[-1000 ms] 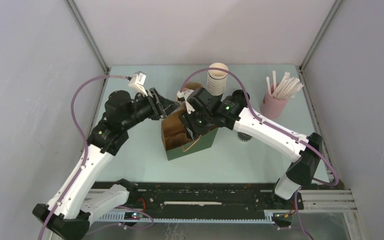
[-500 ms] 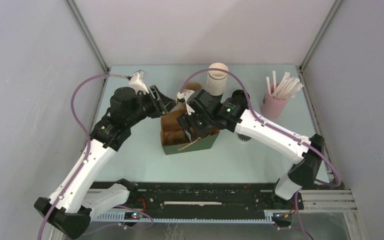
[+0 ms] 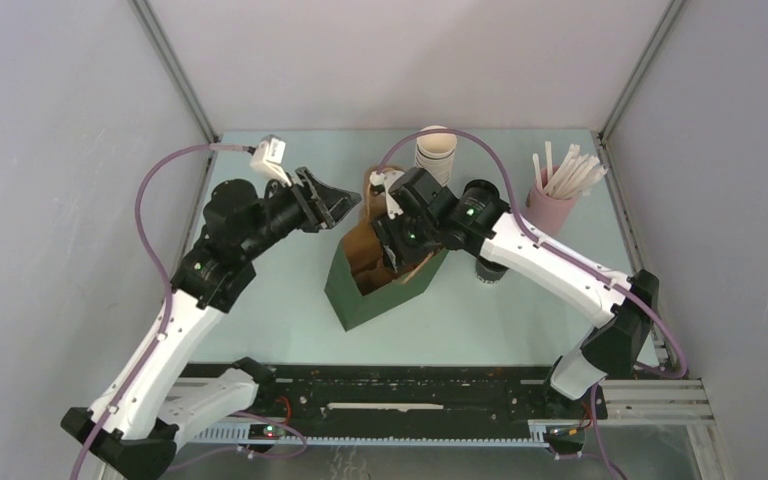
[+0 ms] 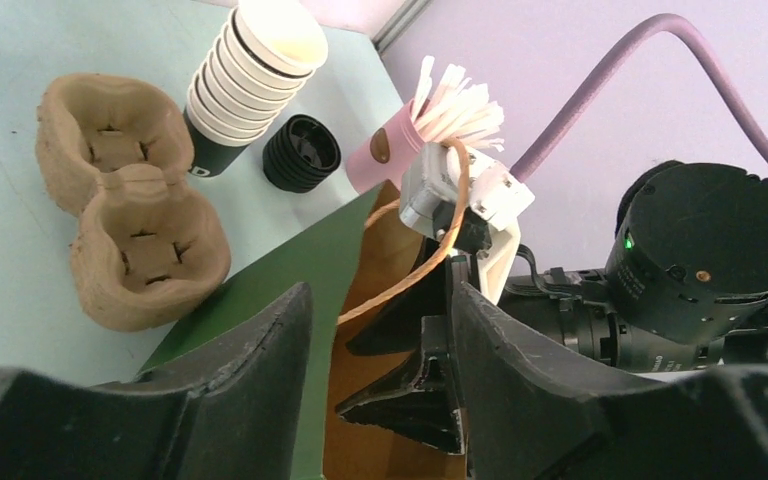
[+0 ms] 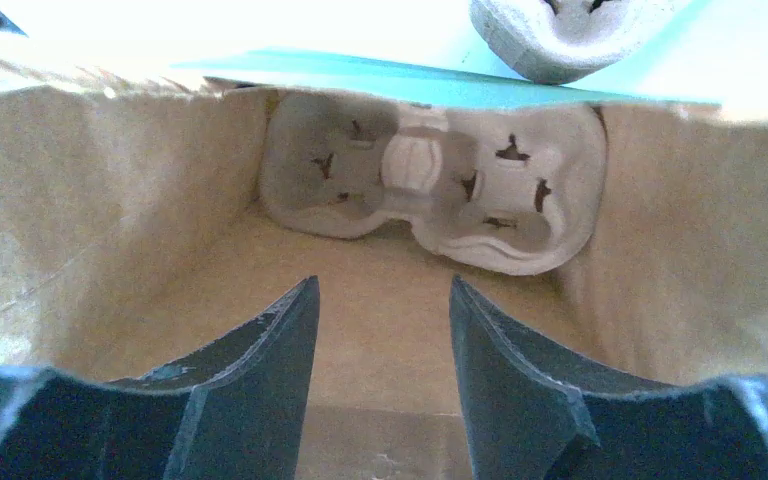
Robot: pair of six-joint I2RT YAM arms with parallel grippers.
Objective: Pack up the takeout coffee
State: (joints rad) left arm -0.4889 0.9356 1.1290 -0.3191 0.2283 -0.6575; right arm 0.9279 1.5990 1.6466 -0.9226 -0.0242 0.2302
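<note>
Draw the right gripper (image 5: 382, 290), jaws spread and empty, straight back from the pale moulded-pulp carrier (image 5: 430, 190) ahead of them, clearing the tan paper handle (image 4: 454, 205), while the left gripper (image 4: 380, 300), jaws likewise spread, flanks the green paper bag (image 3: 355, 300); the small dark lidded paper cup (image 3: 488, 272) stands outside, behind the right jaws.

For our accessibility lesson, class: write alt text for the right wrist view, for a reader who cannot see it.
A pulp cup tray, its wells empty, lies deep inside a brown paper bag. The right gripper points in, jaws apart and empty.
</note>
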